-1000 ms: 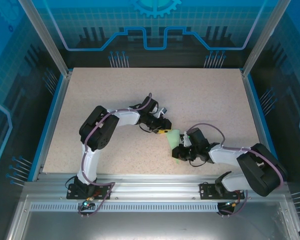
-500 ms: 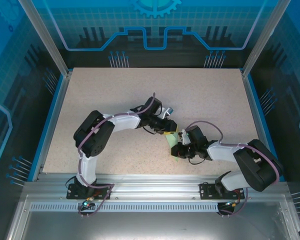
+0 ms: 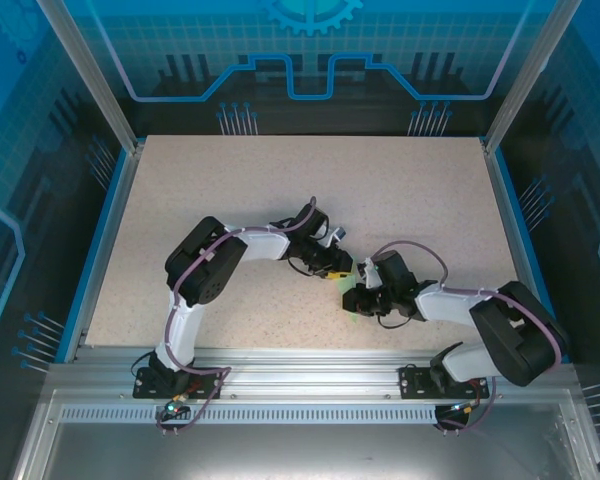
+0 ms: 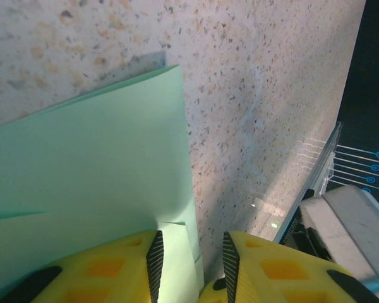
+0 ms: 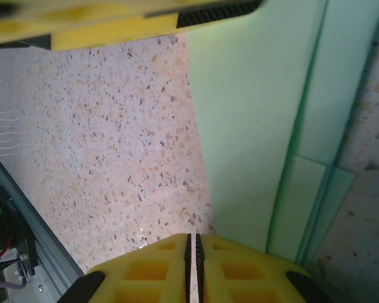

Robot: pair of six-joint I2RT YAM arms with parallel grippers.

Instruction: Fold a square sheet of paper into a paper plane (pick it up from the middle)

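Speckled table (image 3: 400,190) lay under the green paper (image 4: 88,164), already folded into layers, near the front between both arms. Our left gripper (image 4: 191,265) stood narrowly parted astride the paper's edge. Our right gripper (image 5: 192,252) was pressed together just beside it, holding nothing we could see. We judged a fold underway; next, that edge needed a firm pinch.
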